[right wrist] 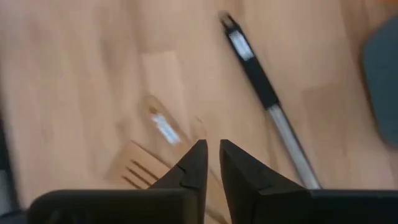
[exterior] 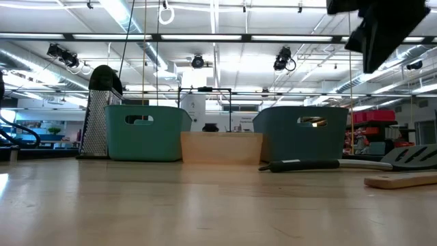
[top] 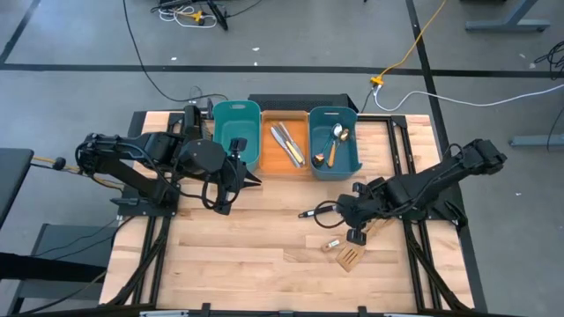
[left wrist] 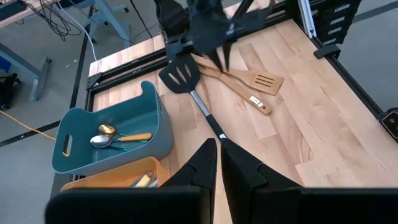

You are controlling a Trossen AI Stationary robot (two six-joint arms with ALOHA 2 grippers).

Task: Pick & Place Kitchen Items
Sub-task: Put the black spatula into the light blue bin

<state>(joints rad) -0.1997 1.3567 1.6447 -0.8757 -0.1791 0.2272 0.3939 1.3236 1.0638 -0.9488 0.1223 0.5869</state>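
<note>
Three bins stand in a row toward the 12 o'clock edge of the table (top: 264, 264). The left teal bin (top: 236, 123) shows no utensil inside from above. The orange bin (top: 286, 145) between the two teal ones holds silver knives (top: 287, 143) lying side by side; their exact number cannot be told. The right teal bin (top: 334, 141) holds three spoons: a silver spoon (left wrist: 102, 141), a gold spoon (left wrist: 107, 130) and a copper-handled spoon (left wrist: 134, 137), clustered together on its floor.

Outside the bins, three utensils lie on the table at about 4 o'clock from its centre: one black slotted spatula (left wrist: 180, 78) with its handle pointing toward 9 o'clock, and two wooden spatulas (left wrist: 258, 84) that cross each other just beside its blade. In the low view the black spatula and one wooden one lie flat in front of the right teal bin.

The right hand (top: 356, 236) hangs over the wooden spatulas, above the table; its fingers (right wrist: 199, 162) stand a narrow slit apart with nothing between them. The left hand (top: 256, 180) waits just at 6 o'clock of the left teal bin, pointing toward 3 o'clock, its fingers (left wrist: 202, 168) almost together and empty.

A metal grater (exterior: 101, 113) stands upright at the left end of the row.
</note>
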